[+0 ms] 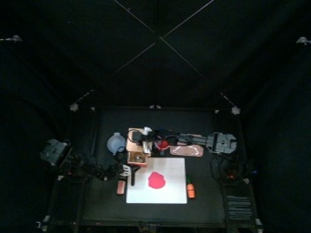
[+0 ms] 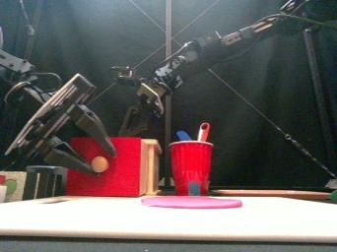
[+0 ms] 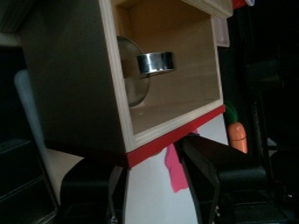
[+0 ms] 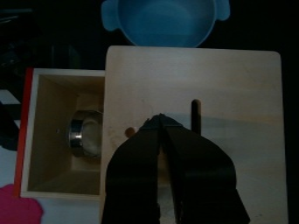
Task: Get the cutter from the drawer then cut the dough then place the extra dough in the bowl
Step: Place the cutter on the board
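cutter [image 3: 155, 62] lies inside the open drawer [image 3: 176, 105] of the wooden box [image 4: 233, 105], against the drawer's back wall. box sits left of the table's middle, at the back left corner of the white board [image 1: 183, 168], red drawer front toward the table's front edge. dough [image 1: 158, 179] is flat on the board, uncut. blue-grey bowl [image 4: 163, 17] is empty, just left of the box.

left gripper [image 3: 146, 171]: fingers spread wide, gripping nothing, just in front of the red drawer front; can't tell if touching. right gripper [image 4: 167, 125]: fingers closed together, empty, hovering over the box top at the drawer's opening.

handling guess: cutter is a thin metal ring, so light, stiff, smooth, likely to slip or roll if pinched on the curved outside. best hold looks like the flat strap handle, or one finger inside the ring and one outside on the wall. drawer walls are close, so a narrow approach from above is needed.
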